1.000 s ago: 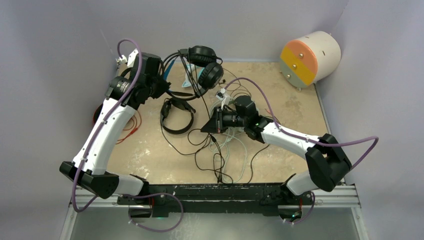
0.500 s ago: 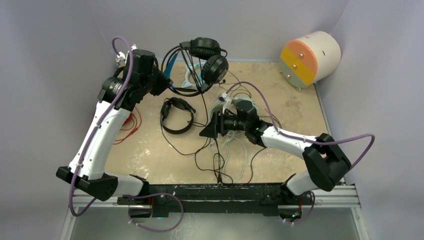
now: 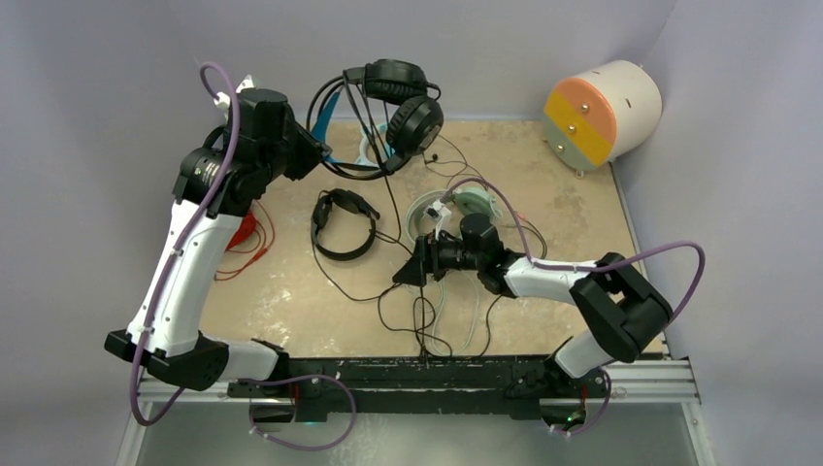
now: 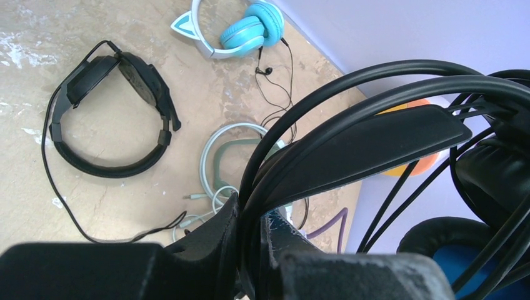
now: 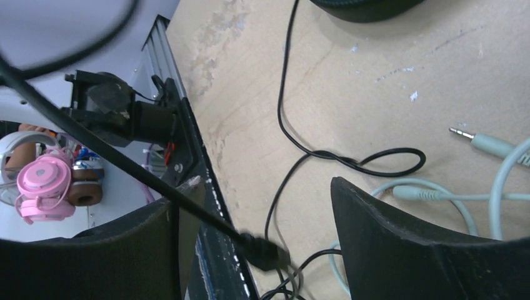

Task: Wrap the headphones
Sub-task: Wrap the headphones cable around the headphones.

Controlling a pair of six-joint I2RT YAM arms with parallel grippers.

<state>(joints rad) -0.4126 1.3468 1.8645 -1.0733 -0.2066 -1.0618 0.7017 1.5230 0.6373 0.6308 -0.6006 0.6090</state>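
The left arm (image 3: 184, 272) reaches high over the worktop's (image 3: 573, 223) far left. The left claw (image 3: 311, 157) is clamped on the headband of the black headphones (image 3: 406, 112), which hang just right of it. The right arm (image 3: 543, 280) lies low. The right claw (image 5: 269, 206) is spread wide, with a black cable plug (image 5: 262, 252) between its jaws (ungripped). A second ago it was closed, farther back over the mint-green headset (image 3: 474, 204).

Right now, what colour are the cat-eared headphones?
The cat-eared headphones are light blue, clearest in the left wrist view.
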